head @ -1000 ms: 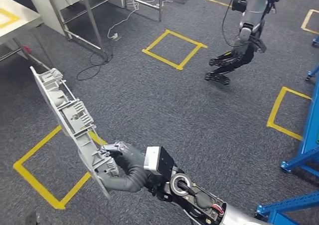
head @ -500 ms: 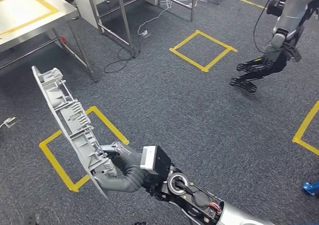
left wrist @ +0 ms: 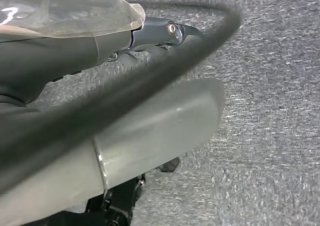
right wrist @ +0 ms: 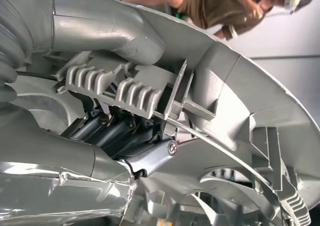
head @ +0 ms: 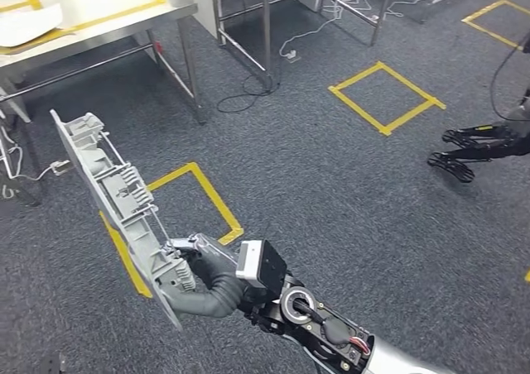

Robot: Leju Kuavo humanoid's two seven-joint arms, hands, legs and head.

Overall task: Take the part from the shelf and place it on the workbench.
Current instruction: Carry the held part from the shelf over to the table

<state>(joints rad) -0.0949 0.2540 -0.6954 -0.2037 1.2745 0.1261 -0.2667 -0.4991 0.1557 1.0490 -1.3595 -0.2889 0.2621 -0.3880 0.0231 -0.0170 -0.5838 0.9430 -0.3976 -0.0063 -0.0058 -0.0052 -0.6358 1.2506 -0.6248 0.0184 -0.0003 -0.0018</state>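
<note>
In the head view my right hand (head: pixel 209 279) grips the lower end of the part (head: pixel 109 192), a long grey plastic moulding with ribs and clips. The part rises to the upper left above the carpet. The right wrist view has the part (right wrist: pixel 234 96) close up, with my thumb over its ribbed edge and dark fingers (right wrist: pixel 109 131) curled behind it. The workbench (head: pixel 125 14), a steel table marked with yellow tape, stands at the far left. My left hand (left wrist: pixel 113 31) hangs over the carpet, its fingers stretched out and holding nothing.
A white sheet (head: pixel 28 22) lies on the workbench. More steel table legs and loose cables (head: pixel 250 101) stand behind it. Yellow tape squares (head: pixel 387 97) mark the grey carpet. Another robot's dark hand (head: pixel 478 142) hangs at the right edge. A person (right wrist: pixel 203 3) is behind the part.
The whole view has swung left: the workbench has come further into view and the other robot has slid toward the right edge. My right hand still grips the part the same way.
</note>
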